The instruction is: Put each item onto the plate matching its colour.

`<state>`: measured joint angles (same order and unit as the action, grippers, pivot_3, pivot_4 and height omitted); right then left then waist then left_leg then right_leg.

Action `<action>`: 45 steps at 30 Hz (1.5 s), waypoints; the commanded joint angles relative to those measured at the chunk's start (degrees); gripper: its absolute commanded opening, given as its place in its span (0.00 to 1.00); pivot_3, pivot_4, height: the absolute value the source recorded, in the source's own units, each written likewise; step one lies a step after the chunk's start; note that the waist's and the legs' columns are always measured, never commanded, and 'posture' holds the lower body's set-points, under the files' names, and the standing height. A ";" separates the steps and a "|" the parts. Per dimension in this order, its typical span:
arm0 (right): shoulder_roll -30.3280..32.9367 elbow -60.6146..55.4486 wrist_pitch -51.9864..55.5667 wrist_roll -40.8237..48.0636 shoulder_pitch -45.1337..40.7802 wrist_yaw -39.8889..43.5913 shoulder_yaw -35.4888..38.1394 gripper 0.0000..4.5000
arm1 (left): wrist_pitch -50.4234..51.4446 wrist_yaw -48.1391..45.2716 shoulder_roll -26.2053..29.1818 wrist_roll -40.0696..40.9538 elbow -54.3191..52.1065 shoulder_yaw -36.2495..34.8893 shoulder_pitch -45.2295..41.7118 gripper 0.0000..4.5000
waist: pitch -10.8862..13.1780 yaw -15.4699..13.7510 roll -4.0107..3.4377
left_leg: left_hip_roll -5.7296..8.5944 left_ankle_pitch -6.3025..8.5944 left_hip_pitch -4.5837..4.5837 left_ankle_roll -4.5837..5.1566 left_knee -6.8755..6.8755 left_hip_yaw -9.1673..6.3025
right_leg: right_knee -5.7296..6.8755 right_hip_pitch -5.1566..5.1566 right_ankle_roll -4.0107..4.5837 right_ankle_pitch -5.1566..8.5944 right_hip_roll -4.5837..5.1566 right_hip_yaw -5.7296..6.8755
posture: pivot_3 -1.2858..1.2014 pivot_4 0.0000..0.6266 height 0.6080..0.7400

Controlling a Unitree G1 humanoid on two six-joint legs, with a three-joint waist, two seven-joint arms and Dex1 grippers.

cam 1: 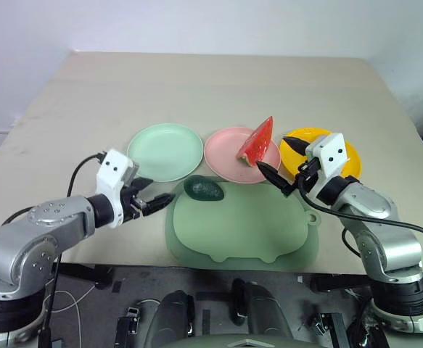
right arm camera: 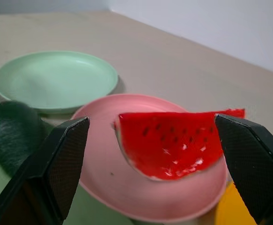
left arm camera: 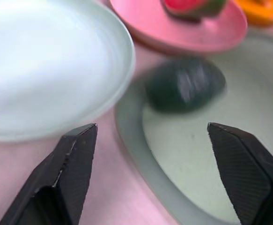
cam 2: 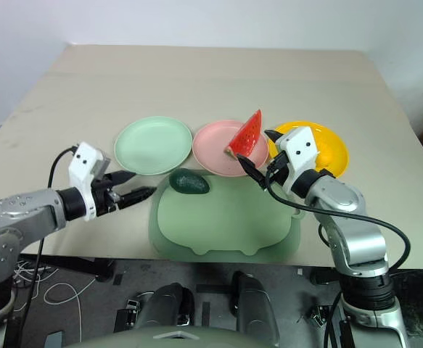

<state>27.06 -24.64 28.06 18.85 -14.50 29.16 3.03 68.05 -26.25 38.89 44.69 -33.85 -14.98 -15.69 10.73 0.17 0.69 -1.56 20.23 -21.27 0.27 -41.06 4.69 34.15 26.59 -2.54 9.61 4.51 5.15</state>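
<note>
A dark green avocado (cam 1: 202, 188) lies on the far left corner of the dull-green mat (cam 1: 247, 232). My left gripper (cam 1: 157, 192) hovers open just left of it, fingers pointing at it, nothing between them; the left wrist view shows the avocado (left arm camera: 185, 84) beyond the open gripper (left arm camera: 151, 129). A red watermelon wedge (cam 1: 257, 143) stands on the pink plate (cam 1: 226, 156). My right gripper (cam 1: 282, 158) is open beside the wedge's right side, not touching it. The mint green plate (cam 1: 165, 151) is bare. My right hand hides the middle of the yellow plate (cam 1: 350, 156).
The three plates stand in a row behind the mat on a beige table (cam 1: 211, 87). The mat's near edge reaches the table's front edge. A white wall rises behind the table.
</note>
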 commanded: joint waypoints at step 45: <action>0.73 -11.43 4.22 13.97 16.02 3.49 0.08 1.00 | -81.65 -66.25 -4.47 -37.28 74.72 35.57 -43.10 0.99 | 0.01 -0.92 0.05 | 0.05 0.07 -0.09 0.14 -0.16 0.21 | -0.02 -0.01 -0.03 0.00 -0.02 0.03 | 0.52 0.24 1.00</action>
<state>28.12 -33.38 32.31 32.26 2.24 33.44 2.87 -11.42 -92.16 34.65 8.07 39.90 20.69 -56.89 10.74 -0.75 0.74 -1.51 20.30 -21.36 0.42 -41.22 4.90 34.13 26.58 -2.57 9.60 4.49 5.18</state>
